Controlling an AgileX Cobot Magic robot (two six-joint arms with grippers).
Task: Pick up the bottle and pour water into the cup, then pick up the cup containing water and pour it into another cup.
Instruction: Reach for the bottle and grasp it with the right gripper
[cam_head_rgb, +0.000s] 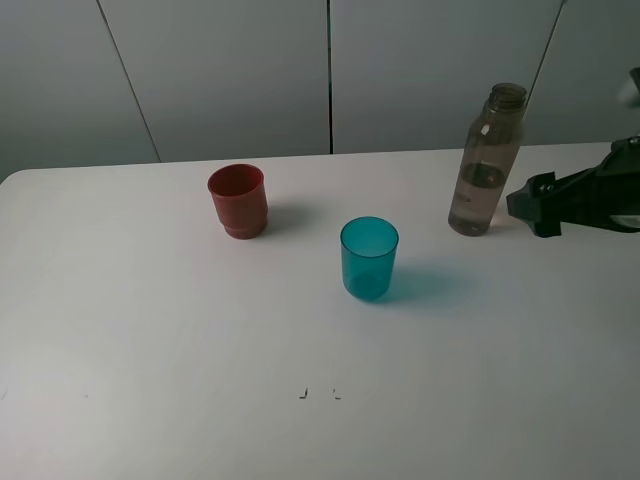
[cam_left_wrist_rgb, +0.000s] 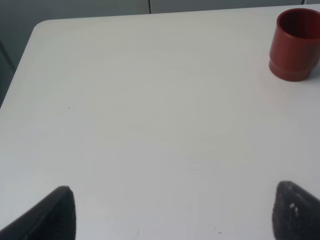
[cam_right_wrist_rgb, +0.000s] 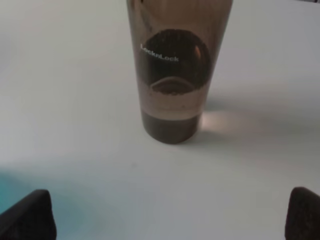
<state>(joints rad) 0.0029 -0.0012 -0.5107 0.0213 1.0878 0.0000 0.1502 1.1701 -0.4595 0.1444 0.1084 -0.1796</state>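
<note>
Bottle (cam_head_rgb: 487, 165) handling appears to be the step in hand. It is stood upright and uncapped at the upper right of the overhead frame, with some water seemingly low inside. The right gripper (cam_head_rgb: 530, 207) is positioned level at the right edge, just beside the bottle but not touching it. Its jaws are spread wide and nothing is held. In the right wrist view the bottle's lower body is centred between them, so a side grasp seems to be lined up. The cup (cam_head_rgb: 369, 258) is set near the middle of the surface (cam_head_rgb: 150, 380), close enough for pouring. Another cup (cam_head_rgb: 238, 200) is placed toward the upper left, probably for the second pour. The left gripper (cam_left_wrist_rgb: 175, 215) is positioned over bare surface, jaws apart and empty.
</note>
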